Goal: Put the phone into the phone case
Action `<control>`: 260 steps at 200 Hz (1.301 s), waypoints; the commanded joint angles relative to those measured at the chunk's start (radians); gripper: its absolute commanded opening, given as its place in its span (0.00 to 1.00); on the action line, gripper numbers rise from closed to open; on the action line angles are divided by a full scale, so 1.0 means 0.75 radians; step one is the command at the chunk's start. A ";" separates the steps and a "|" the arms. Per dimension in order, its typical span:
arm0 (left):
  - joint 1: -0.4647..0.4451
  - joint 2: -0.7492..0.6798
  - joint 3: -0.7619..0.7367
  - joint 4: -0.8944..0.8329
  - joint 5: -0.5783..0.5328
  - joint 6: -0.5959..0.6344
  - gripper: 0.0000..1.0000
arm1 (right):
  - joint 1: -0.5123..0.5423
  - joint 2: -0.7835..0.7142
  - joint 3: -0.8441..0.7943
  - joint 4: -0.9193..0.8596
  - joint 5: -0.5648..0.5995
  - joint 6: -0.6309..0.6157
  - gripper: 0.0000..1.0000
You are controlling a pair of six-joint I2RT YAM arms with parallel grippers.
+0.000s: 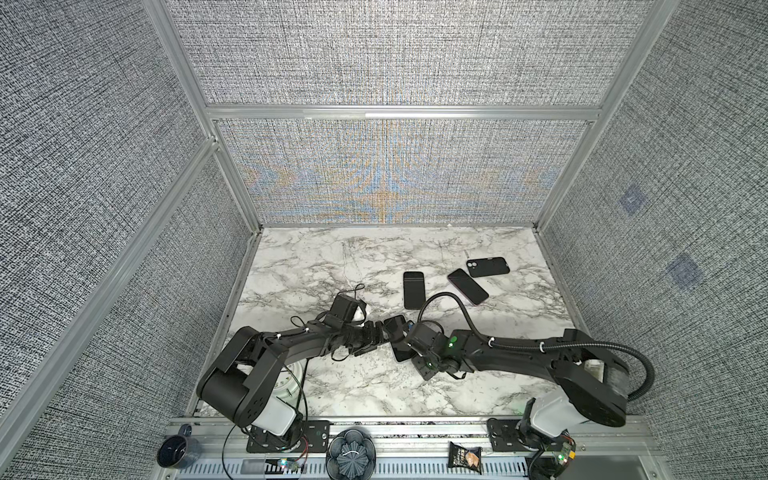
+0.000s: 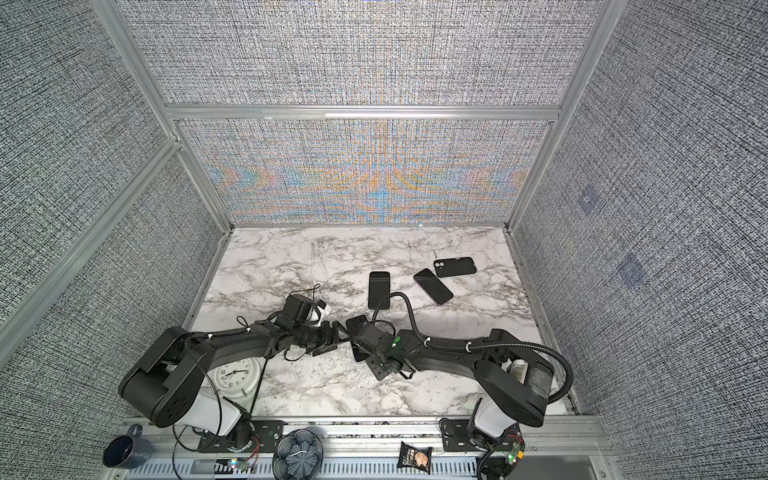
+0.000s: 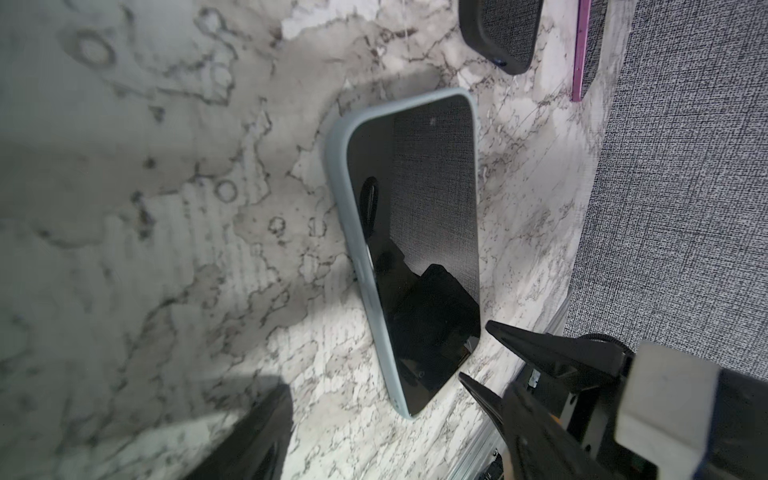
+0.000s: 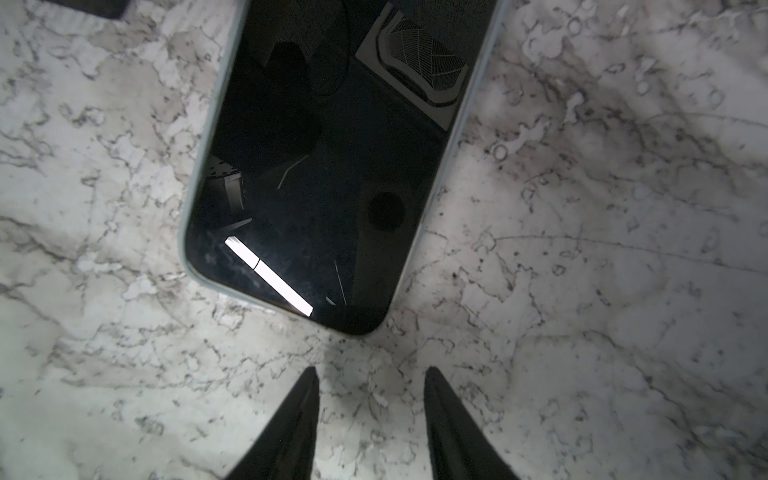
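Task item: the phone [image 4: 316, 166], dark glass, screen up, lying flat. The screen mirrors a bright light strip and parts of the rig. A pale blue case [image 3: 352, 249] rims both long sides and the corners in view, so the phone sits inside it. Location: near the middle of the surface [image 1: 324, 266], between the two wrists, mostly hidden under them in both top views.

On the right gripper [image 4: 371, 372] the jaws are parted to a narrow gap and empty, with the tips just short of the phone's short end and not touching it. On the left gripper [image 1: 380, 332] both blurred fingers show in its wrist view, at the margin and clear of the phone. Its jaws stand wide and hold nothing.

Open room: bare marble runs round the phone's near end and both long sides. Farther back lie a black-cased phone [image 1: 414, 290], a purple-edged phone [image 1: 467, 286] and, just beside that, a black case [image 1: 487, 267] lying back up.

The surface has a white marble pattern with grey veins. Grey woven panels [image 1: 395, 54] in aluminium frames close three sides. A white alarm clock [image 2: 235, 374] stands under the left arm. On the front rail are a blue mug [image 1: 178, 453], a dark flower-shaped dish [image 1: 351, 455] and a snack packet [image 1: 465, 457].
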 commanded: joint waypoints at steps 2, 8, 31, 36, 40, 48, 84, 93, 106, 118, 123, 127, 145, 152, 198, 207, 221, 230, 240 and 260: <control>0.000 0.019 -0.017 -0.045 -0.047 -0.009 0.81 | -0.012 0.029 0.027 0.047 0.020 -0.023 0.45; -0.001 0.022 -0.019 -0.037 -0.045 -0.012 0.81 | -0.015 0.036 0.034 0.050 0.018 -0.024 0.45; -0.001 0.026 -0.032 -0.019 -0.045 -0.026 0.81 | -0.027 0.052 0.043 0.075 0.004 -0.030 0.45; 0.000 0.024 -0.032 -0.020 -0.044 -0.025 0.81 | -0.031 0.053 0.042 0.080 0.003 -0.029 0.45; 0.000 0.026 -0.030 -0.021 -0.043 -0.027 0.81 | -0.034 0.057 0.043 0.085 0.001 -0.030 0.45; 0.000 0.023 -0.028 -0.029 -0.044 -0.026 0.81 | -0.039 0.060 0.043 0.093 -0.005 -0.028 0.44; -0.005 0.041 0.000 -0.076 -0.023 -0.036 0.80 | -0.054 0.054 0.035 0.129 -0.027 -0.011 0.44; -0.013 0.041 0.009 -0.097 -0.024 -0.036 0.79 | -0.055 0.047 0.039 0.124 -0.036 -0.002 0.44; -0.026 0.035 0.019 -0.138 -0.036 -0.045 0.79 | -0.054 0.017 0.037 0.095 -0.049 0.025 0.44; -0.039 0.029 0.023 -0.166 -0.046 -0.060 0.78 | -0.054 -0.032 0.023 0.062 -0.064 0.072 0.43; -0.045 0.025 0.024 -0.177 -0.052 -0.068 0.77 | -0.055 -0.057 0.015 0.052 -0.069 0.094 0.42; -0.051 0.022 0.026 -0.183 -0.057 -0.073 0.77 | -0.057 -0.078 0.004 0.048 -0.076 0.113 0.42; -0.068 0.014 0.041 -0.215 -0.076 -0.091 0.74 | -0.066 -0.147 -0.029 0.051 -0.100 0.195 0.41; -0.072 0.016 0.053 -0.240 -0.086 -0.095 0.71 | -0.079 -0.165 -0.030 0.050 -0.112 0.220 0.40; -0.106 0.029 0.125 -0.307 -0.126 -0.130 0.69 | -0.205 -0.184 -0.059 0.157 -0.323 0.360 0.37; -0.113 0.036 0.134 -0.303 -0.131 -0.137 0.69 | -0.229 -0.179 -0.068 0.182 -0.368 0.384 0.36; -0.122 0.050 0.141 -0.292 -0.134 -0.153 0.69 | -0.258 -0.175 -0.083 0.227 -0.424 0.425 0.36; -0.128 0.061 0.145 -0.283 -0.134 -0.163 0.69 | -0.273 -0.175 -0.093 0.249 -0.444 0.443 0.36; -0.132 0.074 0.153 -0.284 -0.135 -0.168 0.68 | -0.284 -0.170 -0.096 0.269 -0.461 0.449 0.36; -0.139 0.097 0.176 -0.296 -0.140 -0.163 0.67 | -0.303 -0.147 -0.091 0.275 -0.464 0.444 0.36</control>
